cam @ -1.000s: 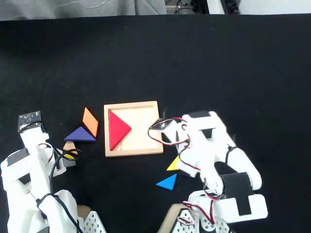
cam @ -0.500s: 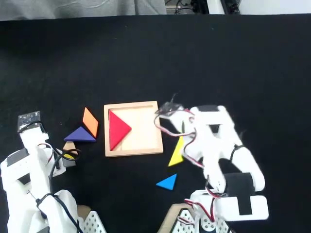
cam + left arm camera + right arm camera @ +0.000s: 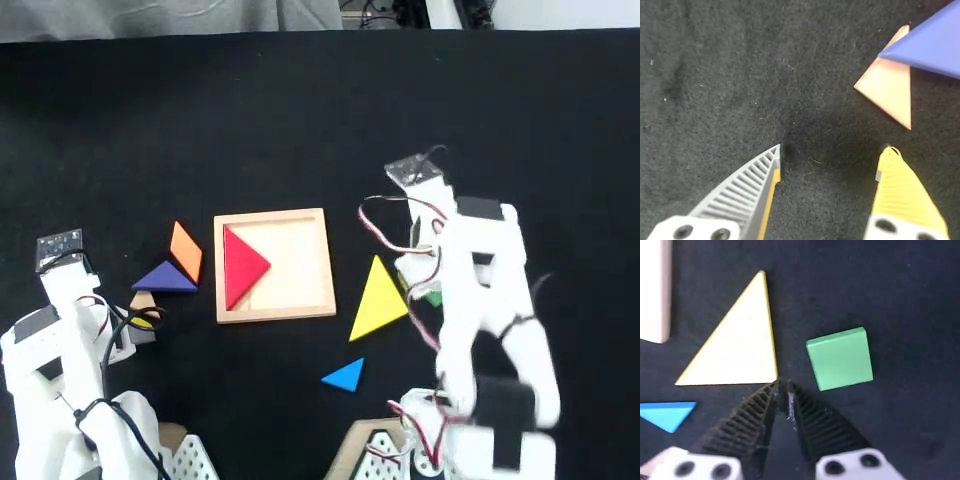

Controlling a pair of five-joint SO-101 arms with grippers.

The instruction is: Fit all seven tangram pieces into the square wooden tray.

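Seven pieces: one red triangle (image 3: 240,265) in the tray (image 3: 275,315), six loose on the table (image 3: 300,120). Left gripper (image 3: 832,150) spread apart, empty; right gripper (image 3: 782,385) pinched together, empty.

- The left arm (image 3: 60,340) sits at 8 o'clock in the high view, folded low, with its wrist turned towards 3 o'clock.
- The left gripper (image 3: 832,150) points down, its grey and yellow fingers (image 3: 740,195) spread wide with nothing between them.
- The right arm (image 3: 480,300) rises from 5 o'clock and stretches towards 12.
- The right gripper (image 3: 782,386) points down, its black fingers (image 3: 745,425) pressed together and holding nothing.
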